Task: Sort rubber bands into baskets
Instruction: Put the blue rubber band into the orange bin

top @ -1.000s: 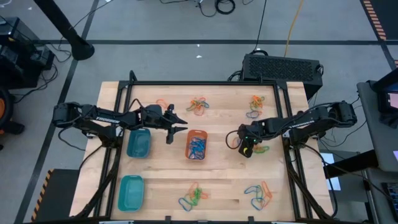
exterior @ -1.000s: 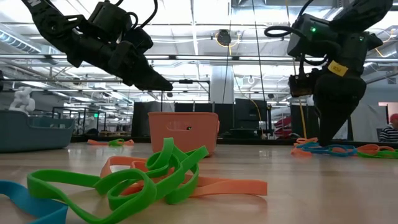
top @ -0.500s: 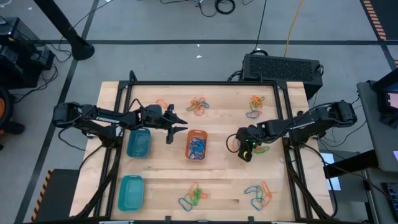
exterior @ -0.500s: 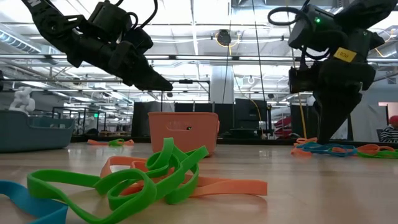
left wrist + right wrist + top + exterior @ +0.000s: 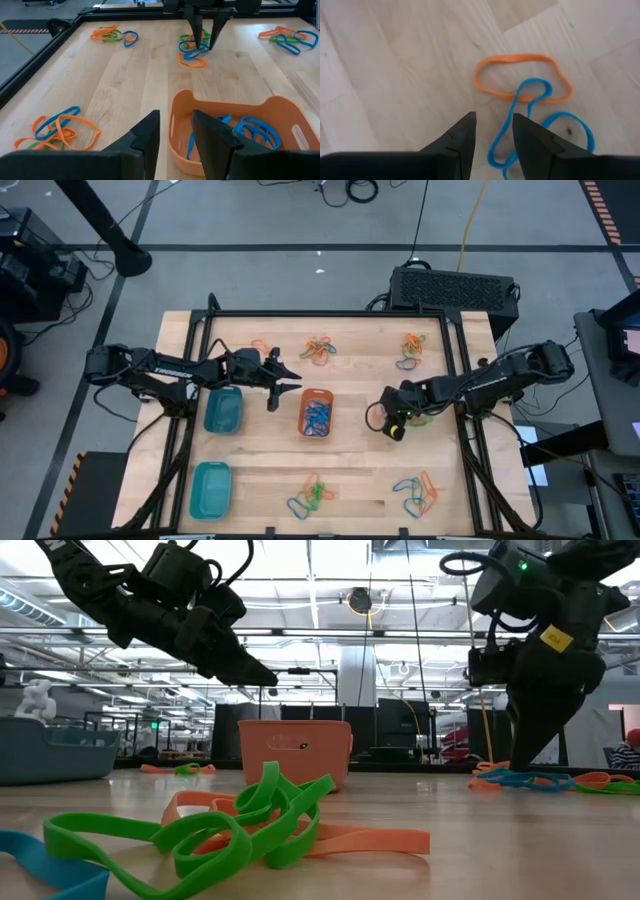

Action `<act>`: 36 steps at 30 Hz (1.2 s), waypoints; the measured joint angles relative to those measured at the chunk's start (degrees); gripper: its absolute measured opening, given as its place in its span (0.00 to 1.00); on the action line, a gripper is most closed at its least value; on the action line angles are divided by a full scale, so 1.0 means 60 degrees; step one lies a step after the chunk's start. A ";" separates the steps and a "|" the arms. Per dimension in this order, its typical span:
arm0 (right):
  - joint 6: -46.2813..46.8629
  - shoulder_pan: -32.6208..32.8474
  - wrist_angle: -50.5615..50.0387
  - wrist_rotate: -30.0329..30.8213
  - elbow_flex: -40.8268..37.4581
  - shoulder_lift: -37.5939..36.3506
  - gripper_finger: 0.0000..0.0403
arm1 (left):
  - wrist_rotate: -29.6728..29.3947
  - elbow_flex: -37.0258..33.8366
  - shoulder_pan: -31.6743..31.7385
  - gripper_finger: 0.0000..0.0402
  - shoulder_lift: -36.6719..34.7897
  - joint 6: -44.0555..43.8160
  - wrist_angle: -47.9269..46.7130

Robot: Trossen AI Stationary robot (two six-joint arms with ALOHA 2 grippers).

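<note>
- Several rubber bands [image 5: 317, 348] lie in small heaps across the desk [image 5: 350, 470]: three heaps on the far side, two on the near side, and one heap to the right of centre.
- More blue bands lie inside the orange basket [image 5: 316, 412], which stands near the middle of the desk.
- Two teal baskets sit on the left side: one [image 5: 223, 409] just left of the orange basket, the other [image 5: 210, 488] closer to the near edge.
- Right pincer [image 5: 392, 424] is low over the heap right of centre, pointing down; its fingers [image 5: 462, 135] stand a narrow gap apart with nothing between them, a blue loop [image 5: 535, 125] and an orange loop [image 5: 520, 77] lying on the wood just beyond their tips.
- Left pincer [image 5: 285, 383] hangs above the desk between the farther teal basket and the orange basket, its fingers [image 5: 147, 132] also a narrow gap apart and empty, aimed at the orange basket's rim.
</note>
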 joint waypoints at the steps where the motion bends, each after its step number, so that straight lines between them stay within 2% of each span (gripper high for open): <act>1: 0.0041 0.0021 0.0001 0.0145 0.0000 0.0079 0.30 | 0.0000 0.0003 0.0000 0.30 0.0000 0.0003 0.0000; 10: -0.0171 0.0056 0.0220 0.0405 0.0040 0.1206 0.30 | -0.0001 0.0000 0.0000 0.30 0.0000 0.0001 -0.0023; 14: -0.0359 0.0058 0.0194 0.0321 0.0041 0.1294 0.25 | -0.0003 0.0000 0.0007 0.30 0.0000 0.0004 -0.0022; 22: -0.0974 0.0038 0.0086 0.0155 -0.0039 0.0208 0.02 | 0.0001 0.0000 0.0008 0.30 0.0000 0.0015 0.0050; 30: -0.1387 0.0038 0.0343 0.0328 -0.0022 -0.1122 0.01 | 0.0710 -0.0004 -0.0455 0.30 0.0000 -0.0001 0.1267; 36: -0.2574 0.0038 0.2726 0.0010 -0.0011 -0.1580 0.00 | 0.1162 0.0030 -0.1083 0.30 0.0891 0.0063 0.3630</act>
